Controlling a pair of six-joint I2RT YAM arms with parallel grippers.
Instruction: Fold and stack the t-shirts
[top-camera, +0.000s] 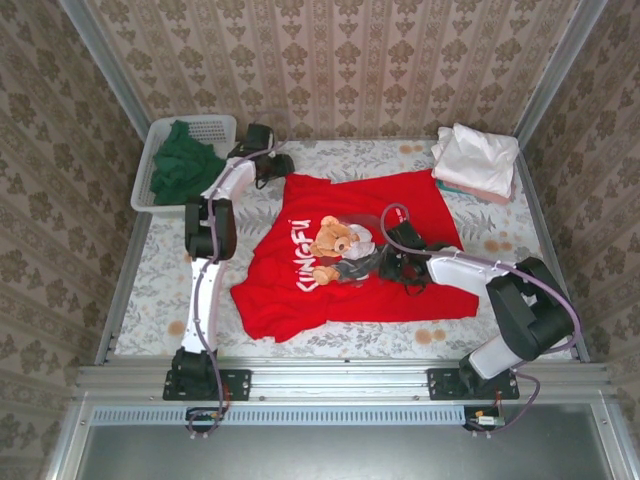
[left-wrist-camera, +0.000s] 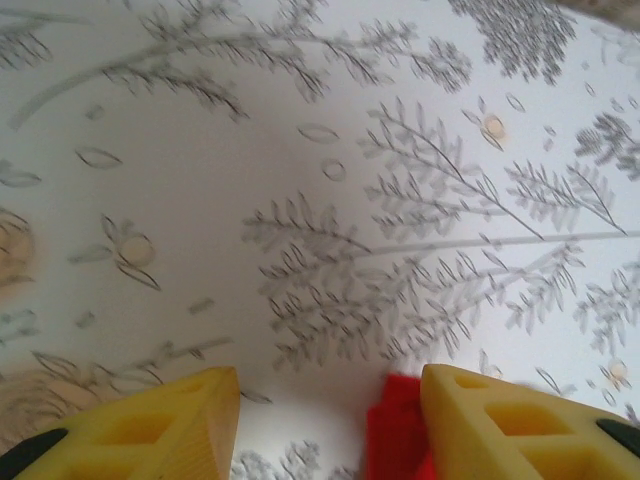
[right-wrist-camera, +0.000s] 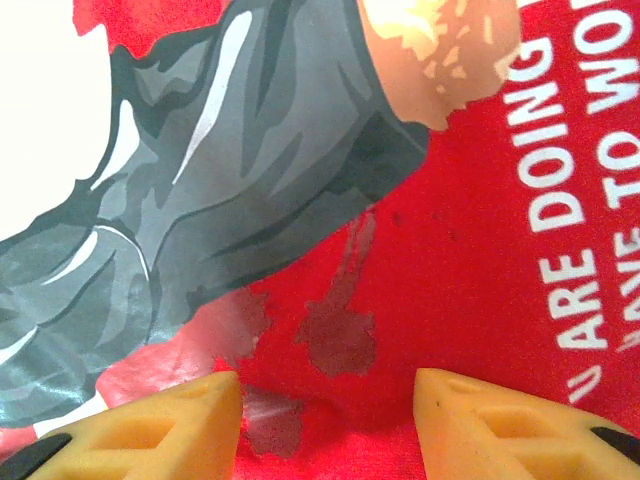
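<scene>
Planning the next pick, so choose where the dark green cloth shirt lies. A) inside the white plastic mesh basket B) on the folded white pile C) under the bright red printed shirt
A: the dark green cloth shirt lies bunched inside the white plastic mesh basket at far left.

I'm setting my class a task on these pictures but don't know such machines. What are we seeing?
Two robot arms are bolted at the near edge of a table. One picture looks down from above; the others come from a camera on each wrist, so the yellow wedges are that arm's fingers. A red t-shirt lies spread out, a green t-shirt sits in a white basket, folded shirts are stacked far right. The left gripper is at the red shirt's far corner, the right gripper over its bear print. Both stand open, gripping nothing.
</scene>
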